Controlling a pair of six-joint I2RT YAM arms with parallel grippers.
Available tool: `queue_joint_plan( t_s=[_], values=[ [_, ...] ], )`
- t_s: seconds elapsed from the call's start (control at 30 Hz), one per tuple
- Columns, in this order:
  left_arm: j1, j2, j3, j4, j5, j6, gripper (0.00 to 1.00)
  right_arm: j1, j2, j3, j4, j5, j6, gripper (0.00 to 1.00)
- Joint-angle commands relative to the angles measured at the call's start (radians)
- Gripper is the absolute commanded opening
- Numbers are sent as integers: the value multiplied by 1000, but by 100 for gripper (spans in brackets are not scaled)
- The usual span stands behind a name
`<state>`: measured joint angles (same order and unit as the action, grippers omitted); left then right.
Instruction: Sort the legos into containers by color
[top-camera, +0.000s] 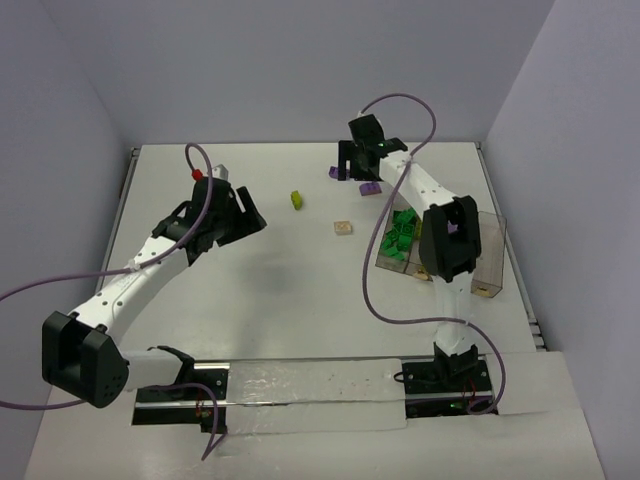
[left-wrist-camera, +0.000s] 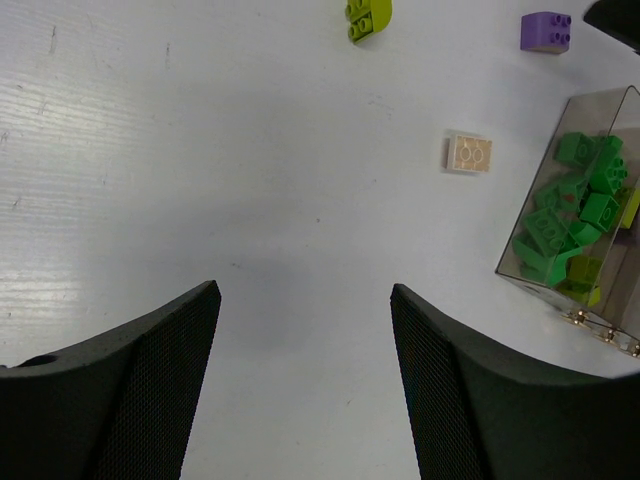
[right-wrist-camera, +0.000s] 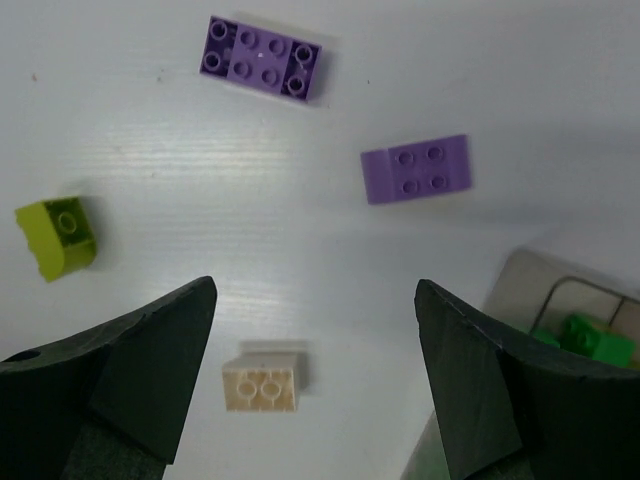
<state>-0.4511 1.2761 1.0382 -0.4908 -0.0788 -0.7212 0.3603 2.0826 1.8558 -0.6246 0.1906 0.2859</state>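
Loose legos lie on the white table: two purple bricks (right-wrist-camera: 262, 71) (right-wrist-camera: 416, 168), a yellow-green one (right-wrist-camera: 58, 237) and a tan one (right-wrist-camera: 264, 378). They also show in the top view: purple (top-camera: 371, 188), yellow-green (top-camera: 297, 200), tan (top-camera: 343, 228). The row of smoky containers (top-camera: 488, 255) stands at the right. Its leftmost bin holds several dark green bricks (top-camera: 400, 235). My right gripper (top-camera: 350, 163) hovers open and empty over the purple bricks; in its wrist view (right-wrist-camera: 315, 290) nothing sits between the jaws. My left gripper (top-camera: 245, 215) is open and empty, left of the yellow-green brick.
The right arm stretches across the containers and hides part of them. The left wrist view shows the bin's corner (left-wrist-camera: 600, 100), the tan brick (left-wrist-camera: 468, 154) and bare table between the open fingers (left-wrist-camera: 170, 360). Grey walls close in the table on three sides.
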Motion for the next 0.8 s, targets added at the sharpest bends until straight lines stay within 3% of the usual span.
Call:
queue_joint_plan(
  t_s=[0.0, 0.33, 0.57, 0.77],
  values=[
    [-5, -41, 20, 6, -16, 3, 77, -7, 97, 167, -93, 26, -45, 88],
    [-4, -20, 33, -5, -14, 16, 77, -33, 299, 413, -56, -31, 93, 80],
    [-4, 2, 25, -1, -12, 13, 77, -43, 383, 482, 19, -67, 188, 77],
    [-4, 28, 19, 5, -7, 12, 77, -56, 426, 512, 68, -116, 254, 69]
  ],
)
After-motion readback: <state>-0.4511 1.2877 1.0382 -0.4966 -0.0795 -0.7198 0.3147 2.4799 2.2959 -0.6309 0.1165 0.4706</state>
